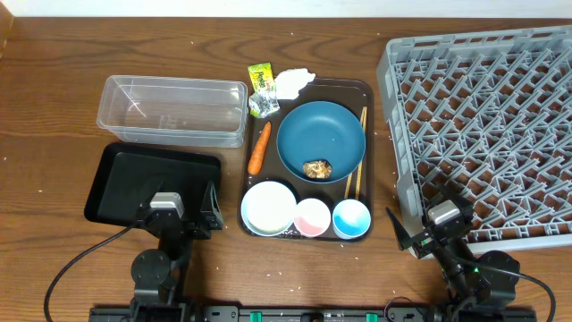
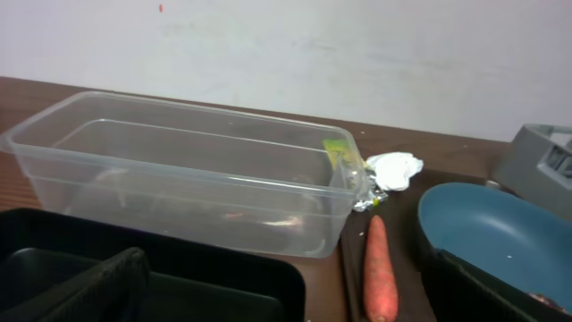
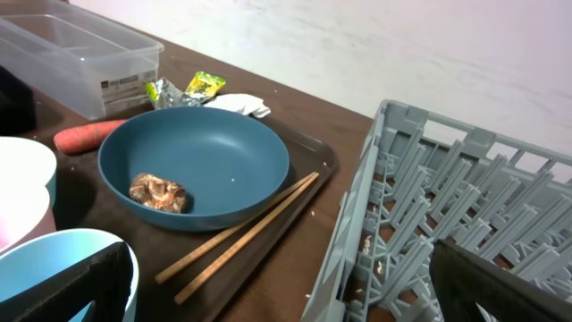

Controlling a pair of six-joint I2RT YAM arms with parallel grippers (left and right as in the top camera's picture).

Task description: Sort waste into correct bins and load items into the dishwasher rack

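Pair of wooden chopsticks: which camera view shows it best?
The right wrist view: the pair of wooden chopsticks lies close and whole beside the dark-blue round dish. The overhead view shows them small and thin. The left wrist view misses them.

Robot lab / test bench, not a real kitchen. Wood-grain table (image 1: 54,80) against a plain white wall (image 2: 357,54). Left arm (image 1: 156,259) and right arm (image 1: 465,259) mounted at the near edge, w/ a black cable (image 1: 85,252) trailing. Dishwasher rack (image 1: 483,116) sits straight on the tabletop. Tableware staged on a brown tray (image 1: 340,88).
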